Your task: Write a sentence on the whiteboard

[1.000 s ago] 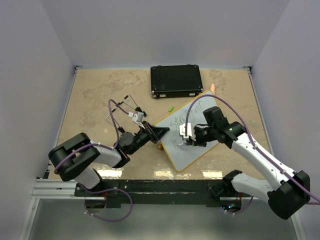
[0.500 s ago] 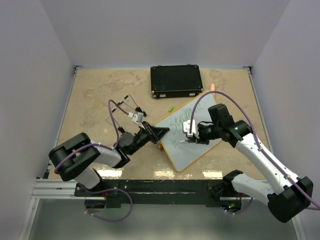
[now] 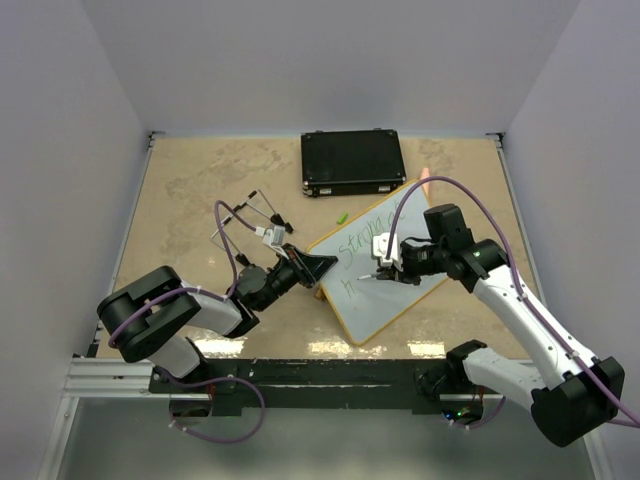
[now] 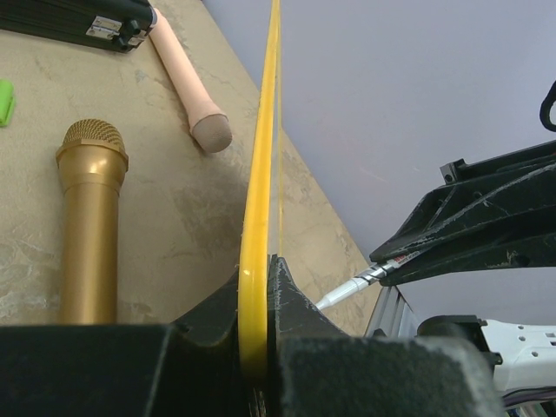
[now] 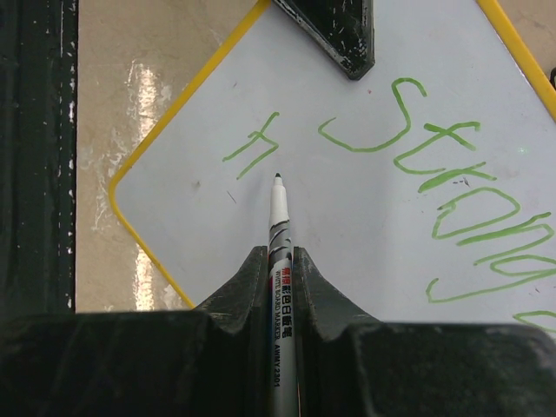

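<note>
A: Right gripper (image 5: 278, 261) has its jaws closed on a white-barrelled marker (image 5: 278, 217), black tip pointing straight out ahead of the fingers.

B: And the board?

A: The flat white whiteboard (image 5: 217, 234) with its thin yellow rim lies under and ahead of that tip. The tip sits at the foot of a short green stroke. Touching or just above, cannot tell.

B: Lettering?

A: The green handwritten sentence (image 5: 452, 178) has a first line reading "Strong", which runs off to the right of the marker. The second line is only a couple of strokes, just ahead of the tip.

B: Other arm?

A: Left gripper (image 4: 258, 295) is clamped tight on the board's yellow edge. Left of its fingers a gold metal microphone (image 4: 89, 217) lies on the mottled beige table (image 4: 174, 226). A pink cylinder (image 4: 187, 74) lies farther ahead, its far end by a black rectangular case (image 4: 78, 19).
</note>
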Motion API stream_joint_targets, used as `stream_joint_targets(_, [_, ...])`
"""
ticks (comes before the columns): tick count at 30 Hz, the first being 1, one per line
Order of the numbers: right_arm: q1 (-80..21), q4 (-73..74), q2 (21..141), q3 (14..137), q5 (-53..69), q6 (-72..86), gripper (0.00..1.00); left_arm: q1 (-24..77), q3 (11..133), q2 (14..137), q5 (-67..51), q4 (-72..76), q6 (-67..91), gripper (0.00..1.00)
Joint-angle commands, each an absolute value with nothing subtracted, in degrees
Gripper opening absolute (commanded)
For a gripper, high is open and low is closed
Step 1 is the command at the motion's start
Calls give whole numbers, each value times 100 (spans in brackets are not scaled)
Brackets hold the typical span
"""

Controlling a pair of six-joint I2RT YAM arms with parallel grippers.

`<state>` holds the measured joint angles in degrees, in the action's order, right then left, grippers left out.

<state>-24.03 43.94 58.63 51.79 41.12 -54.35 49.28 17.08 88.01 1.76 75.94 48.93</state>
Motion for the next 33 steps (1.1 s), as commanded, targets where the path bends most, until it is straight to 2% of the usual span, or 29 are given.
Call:
stream_joint_targets(1, [-2399,4298,5757,5177,4377,-5502,0,4939,1573,8780,281,7849,4395,0])
stream_joint_targets(33, [-2224,4175,5669,5098,4395,-5423,0,4939,1485,8736,272,7892,4395,0])
